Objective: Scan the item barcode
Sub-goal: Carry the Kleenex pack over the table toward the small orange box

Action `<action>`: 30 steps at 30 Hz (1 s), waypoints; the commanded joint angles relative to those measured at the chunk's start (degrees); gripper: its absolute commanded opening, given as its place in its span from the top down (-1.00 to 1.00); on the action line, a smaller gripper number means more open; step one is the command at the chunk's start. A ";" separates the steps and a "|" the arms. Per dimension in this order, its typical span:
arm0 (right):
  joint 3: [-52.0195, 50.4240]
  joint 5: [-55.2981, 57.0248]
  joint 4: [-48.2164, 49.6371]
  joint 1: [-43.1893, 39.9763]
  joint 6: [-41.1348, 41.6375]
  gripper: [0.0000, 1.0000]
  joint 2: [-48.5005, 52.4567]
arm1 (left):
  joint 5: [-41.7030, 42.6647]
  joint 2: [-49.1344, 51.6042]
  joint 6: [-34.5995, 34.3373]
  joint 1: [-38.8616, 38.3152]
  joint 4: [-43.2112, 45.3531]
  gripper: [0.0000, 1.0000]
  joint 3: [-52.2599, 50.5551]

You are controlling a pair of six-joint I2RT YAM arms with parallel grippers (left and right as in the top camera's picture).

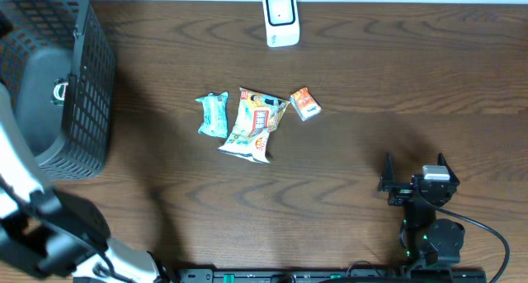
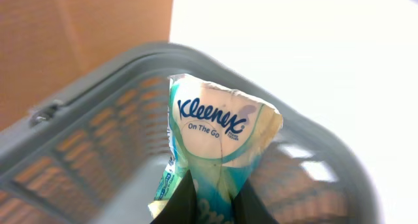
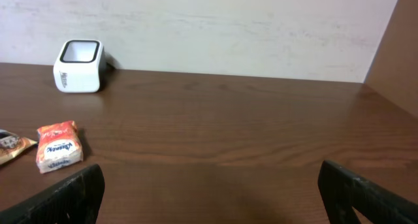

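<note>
- Over the grey basket [image 2: 98, 74], the left gripper [image 2: 212, 201] is clamped on one end of a Kleenex pack [image 2: 219, 136].
- Overhead, the left arm is blurred and seems raised towards the camera.
- Right gripper [image 1: 415, 163] rests spread wide at the table's [image 1: 371, 68] near right edge, with bare wood between it and the scanner [image 1: 280, 19].

Dark brown wood grain covers the tabletop [image 1: 371, 77]. At its left edge stands a dark grey mesh basket [image 1: 82, 110], and at its far edge a white scanner [image 1: 280, 19]. The Kleenex pack [image 2: 219, 132] is white with teal swirls and blue lettering. Mid-table lie a teal pack [image 1: 214, 115], an orange packet [image 1: 305, 104] and a snack bag [image 1: 252, 124] that seems to be yellow and red.
</note>
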 commanded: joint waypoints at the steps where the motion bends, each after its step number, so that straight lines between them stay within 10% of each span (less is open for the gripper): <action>1: -0.13 0.26 -0.17 0.39 0.15 -0.99 -0.11 | 13.77 -5.09 -17.66 -0.59 -0.76 0.85 0.46; 18: -0.13 0.26 -0.17 0.39 0.15 -0.99 -0.11 | 24.30 -11.78 -23.23 -31.71 -25.42 0.85 0.37; 30: -0.13 0.26 -0.17 0.39 0.15 -0.99 -0.11 | 5.11 0.63 -23.32 -55.87 -31.01 0.86 -0.35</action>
